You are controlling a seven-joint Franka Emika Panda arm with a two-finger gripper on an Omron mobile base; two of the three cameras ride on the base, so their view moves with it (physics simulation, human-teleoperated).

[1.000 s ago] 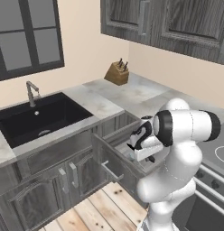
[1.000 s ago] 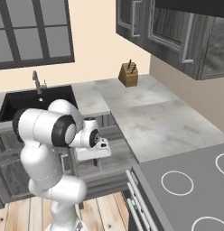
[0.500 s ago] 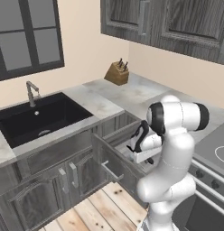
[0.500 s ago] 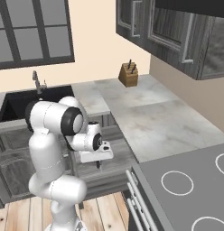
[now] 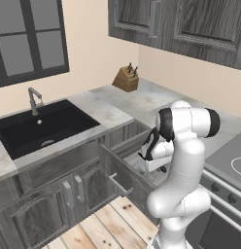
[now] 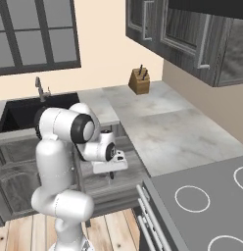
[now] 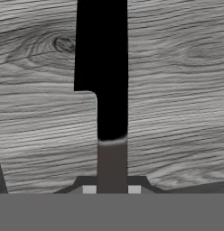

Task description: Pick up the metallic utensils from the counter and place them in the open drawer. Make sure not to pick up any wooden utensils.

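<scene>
My gripper is shut on the handle of a slim, all-dark kitchen knife, one of the metallic utensils. Its blade points away from the hand over a grey wood-grain surface. In the base views the gripper hangs low inside the open drawer, which is pulled out below the counter. The drawer's silver bar handle faces out into the room. The knife is too small to make out in the base views. The wooden utensils are out of view.
A wooden knife block stands at the back of the counter. A black sink with a faucet lies to the left and a stovetop to the right. Wall cabinets hang above.
The arm's upper links have swung more upright over the drawer. The hand, still holding the knife, has stayed over the drawer and sunk slightly.
</scene>
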